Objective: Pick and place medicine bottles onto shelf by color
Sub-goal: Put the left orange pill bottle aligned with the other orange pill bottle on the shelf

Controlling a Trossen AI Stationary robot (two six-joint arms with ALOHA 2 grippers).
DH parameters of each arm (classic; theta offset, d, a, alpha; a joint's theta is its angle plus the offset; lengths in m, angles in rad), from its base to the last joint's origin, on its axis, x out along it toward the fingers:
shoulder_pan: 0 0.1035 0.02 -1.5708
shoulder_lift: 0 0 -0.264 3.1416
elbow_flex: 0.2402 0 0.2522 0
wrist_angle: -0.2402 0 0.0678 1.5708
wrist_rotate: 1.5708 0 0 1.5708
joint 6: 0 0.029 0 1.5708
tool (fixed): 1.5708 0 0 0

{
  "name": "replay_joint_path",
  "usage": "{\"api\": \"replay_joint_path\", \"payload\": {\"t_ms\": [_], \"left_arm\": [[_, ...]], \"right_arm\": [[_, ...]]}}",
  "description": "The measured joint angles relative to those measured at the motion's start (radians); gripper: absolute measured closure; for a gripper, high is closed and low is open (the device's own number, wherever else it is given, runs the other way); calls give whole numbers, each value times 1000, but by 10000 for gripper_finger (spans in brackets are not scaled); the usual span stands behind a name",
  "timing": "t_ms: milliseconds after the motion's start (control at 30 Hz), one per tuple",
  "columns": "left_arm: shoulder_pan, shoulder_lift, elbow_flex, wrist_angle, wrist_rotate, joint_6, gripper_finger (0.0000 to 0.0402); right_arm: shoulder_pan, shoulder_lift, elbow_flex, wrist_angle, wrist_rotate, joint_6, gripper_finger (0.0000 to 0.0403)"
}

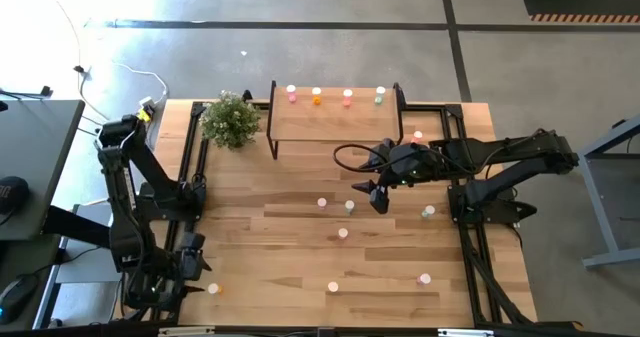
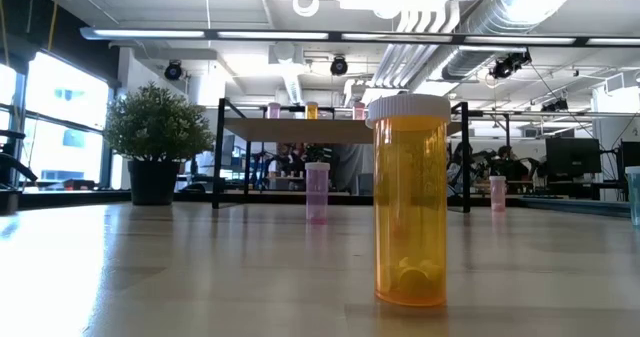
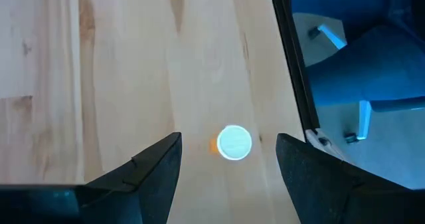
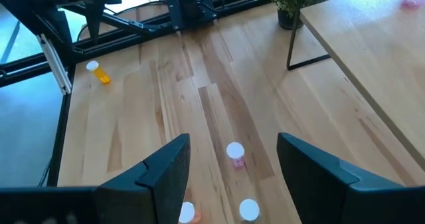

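Four medicine bottles (image 1: 316,96) stand in a row along the far edge of the light-wood shelf (image 1: 330,125). Several more stand scattered on the table: pink (image 1: 322,203), pale green (image 1: 349,206), pink (image 1: 343,234), orange (image 1: 333,287). My right gripper (image 1: 377,196) hovers open above the table, just right of the pale green bottle. In its wrist view the right gripper (image 4: 232,141) has a pink bottle (image 4: 235,152) ahead of its fingers. My left gripper (image 1: 192,265) is moving, open, at the near left corner, over an orange bottle (image 3: 234,143).
A potted plant (image 1: 231,119) stands left of the shelf. Black frame rails (image 1: 470,227) run along both table sides. More bottles stand at the right: pink (image 1: 424,278), green (image 1: 428,211), pink (image 1: 417,135). In the low view, a large orange bottle (image 2: 410,202) is nearest.
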Motion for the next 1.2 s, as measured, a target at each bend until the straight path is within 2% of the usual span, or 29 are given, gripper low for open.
{"api": "replay_joint_path", "payload": {"t_ms": [233,467,567,967,1200], "left_arm": [[35,56,0,59,38,2,165],[109,140,0,87,210,26,165],[131,163,0,88,255,27,165],[166,167,0,137,254,39,165],[189,217,0,138,310,35,165]], "right_arm": [[0,0,0,0,0,-1,185],[0,0,0,0,0,-1,185],[0,0,0,0,0,-1,185],[0,0,0,0,-1,-1,185],[0,0,0,0,-1,-1,185]]}}
